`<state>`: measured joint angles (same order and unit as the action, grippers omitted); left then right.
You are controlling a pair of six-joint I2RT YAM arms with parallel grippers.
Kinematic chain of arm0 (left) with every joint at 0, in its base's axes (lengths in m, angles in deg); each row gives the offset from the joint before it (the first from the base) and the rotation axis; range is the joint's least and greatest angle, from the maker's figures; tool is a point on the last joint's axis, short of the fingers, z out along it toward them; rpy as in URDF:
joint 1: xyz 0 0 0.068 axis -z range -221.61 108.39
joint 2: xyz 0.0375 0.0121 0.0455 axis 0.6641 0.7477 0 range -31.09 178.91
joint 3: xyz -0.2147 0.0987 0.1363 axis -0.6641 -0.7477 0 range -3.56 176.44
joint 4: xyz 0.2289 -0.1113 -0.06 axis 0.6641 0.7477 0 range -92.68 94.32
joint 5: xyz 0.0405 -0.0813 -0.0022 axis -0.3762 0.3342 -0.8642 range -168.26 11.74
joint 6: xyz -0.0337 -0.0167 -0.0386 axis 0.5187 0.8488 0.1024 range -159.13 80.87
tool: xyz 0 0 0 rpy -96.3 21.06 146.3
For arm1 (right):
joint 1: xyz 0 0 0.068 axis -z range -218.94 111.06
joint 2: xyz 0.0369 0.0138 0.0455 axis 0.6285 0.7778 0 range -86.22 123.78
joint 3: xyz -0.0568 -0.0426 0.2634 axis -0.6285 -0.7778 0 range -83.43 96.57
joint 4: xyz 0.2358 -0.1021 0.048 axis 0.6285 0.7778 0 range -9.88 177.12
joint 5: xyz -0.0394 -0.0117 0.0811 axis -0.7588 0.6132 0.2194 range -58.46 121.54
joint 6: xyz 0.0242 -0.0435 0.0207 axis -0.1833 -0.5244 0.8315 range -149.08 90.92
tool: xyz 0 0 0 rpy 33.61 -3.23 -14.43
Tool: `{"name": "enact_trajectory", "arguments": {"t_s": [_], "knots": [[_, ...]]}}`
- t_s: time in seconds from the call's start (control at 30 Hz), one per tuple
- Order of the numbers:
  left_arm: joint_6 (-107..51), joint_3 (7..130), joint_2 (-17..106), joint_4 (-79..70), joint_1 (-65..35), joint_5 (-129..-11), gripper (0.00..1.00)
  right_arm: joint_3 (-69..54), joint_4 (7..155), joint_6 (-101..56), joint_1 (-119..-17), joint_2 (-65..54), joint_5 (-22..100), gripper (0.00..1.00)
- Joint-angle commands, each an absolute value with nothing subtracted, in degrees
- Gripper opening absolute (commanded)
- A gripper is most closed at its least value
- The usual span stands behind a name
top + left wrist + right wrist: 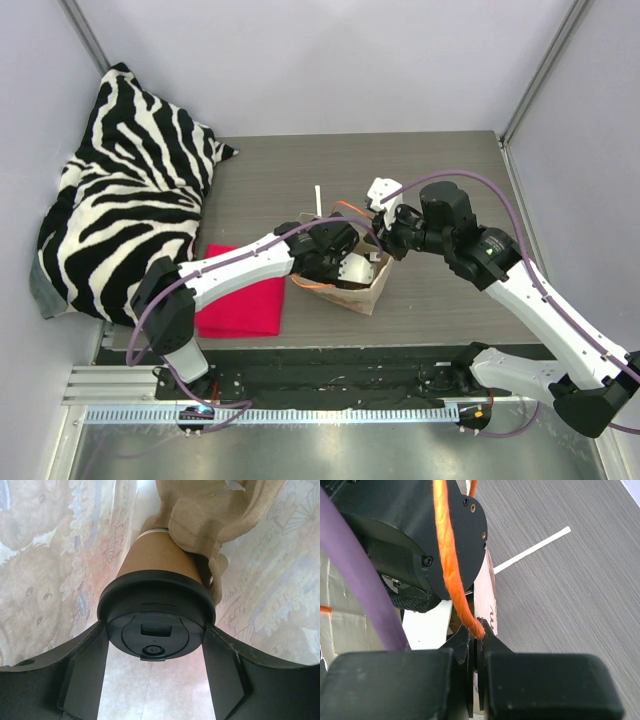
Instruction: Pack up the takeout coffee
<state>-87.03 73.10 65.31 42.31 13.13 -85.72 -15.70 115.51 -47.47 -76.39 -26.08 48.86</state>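
– Inside the paper bag [50, 580], what does the left wrist camera show?

– It shows the takeout coffee [155, 555], a brown cup with a black lid. The lid faces the camera. The left gripper [155, 627] is wide apart, and each of its fingers [85, 670] presses one side of the lid, so it has the cup in its hold. A tan pulp carrier [210, 515] touches the cup from above. The printed walls of the bag are on both sides.

– And the right gripper [479, 635]?

– It is fully closed. It pinches the orange handle [451, 565] of the bag, just at the bag's upper edge.

– Where is the bag?

– On the grey table [440, 170], between the two arms. The left arm reaches into it from the left side, so from above I cannot see the cup. A red cloth [240, 295] lies just beside the bag, a zebra cushion [130, 190] is in the far left corner, and a thin white strip [318, 200] lies behind the bag.
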Motion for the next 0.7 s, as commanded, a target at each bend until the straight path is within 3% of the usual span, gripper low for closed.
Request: {"name": "enact_trajectory", "arguments": {"t_s": [0.0, 0.3, 0.6, 0.67], "knots": [[-82.64, 69.30, 68.14, 43.90, 12.44, -81.07, 0.55, -15.75, 112.02, -49.02, -77.17, -27.33, 51.93, 0.01], [-81.41, 68.68, 64.71, 42.40, 12.79, -80.37, 0.76, -16.98, 111.84, -50.70, -77.00, -27.51, 51.32, 0.01], [-80.79, 70.27, 61.82, 44.34, 13.06, -78.87, 0.88, -17.86, 110.44, -50.52, -76.56, -27.24, 49.12, 0.01], [-80.88, 70.27, 61.02, 44.25, 13.14, -78.61, 0.96, -17.86, 110.26, -50.52, -76.47, -27.24, 49.03, 0.01]]}}
